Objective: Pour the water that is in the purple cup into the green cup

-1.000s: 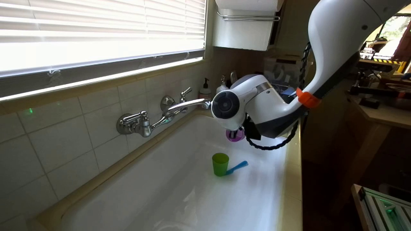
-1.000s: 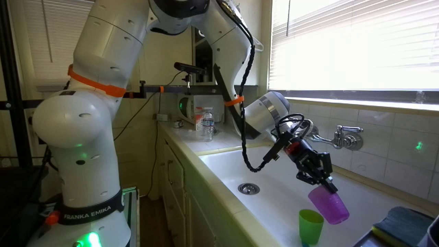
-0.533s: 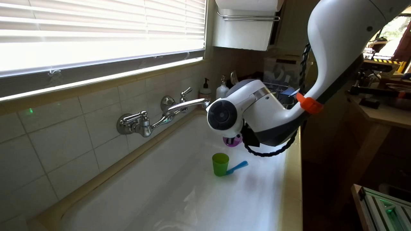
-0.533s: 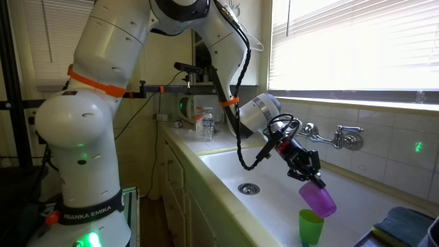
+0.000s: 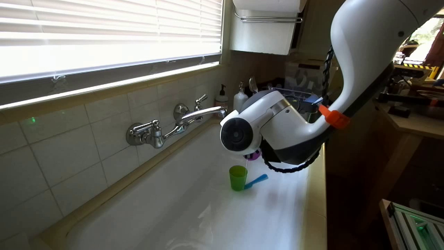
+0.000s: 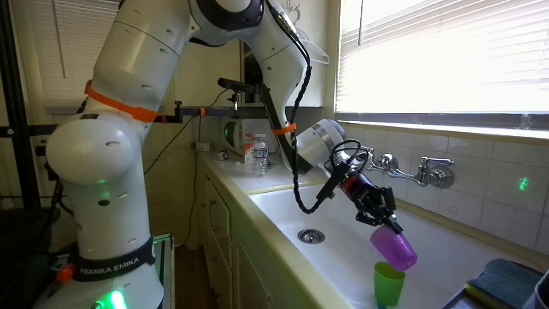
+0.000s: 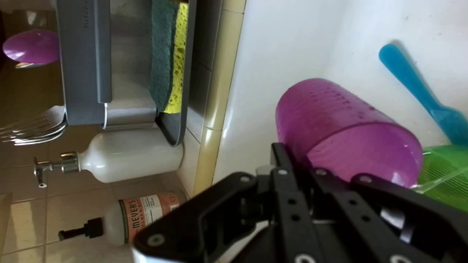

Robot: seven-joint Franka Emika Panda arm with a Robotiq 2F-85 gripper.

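My gripper [image 7: 297, 160] is shut on the wall of the purple cup [image 7: 329, 109], near its rim; one finger is hidden by the cup. The purple cup [image 6: 393, 248] is tipped past level, mouth lower right in the wrist view, just above the green cup [image 6: 389, 285]. It is mostly hidden behind the arm in an exterior view [image 5: 256, 155]. A thin stream of water [image 5: 246, 166] runs from its mouth to the right side of the upright green cup [image 5: 238, 178]; in the wrist view the stream [image 7: 444, 179] enters the green cup [image 7: 457, 197]. The blue stick-like piece [image 7: 413, 80] lies beside the green cup.
The white sink [image 5: 173, 201] surrounds the cups. The chrome faucet [image 5: 203, 113] juts from the tiled wall near the arm. A dish rack with a sponge [image 7: 166, 54] and soap bottles [image 7: 128, 153] stand at the sink's end. The drain [image 6: 311, 236] is behind the cups.
The gripper has carried the purple cup over to the green cup, leftward in an exterior view. A stream of water now shows between the cups.
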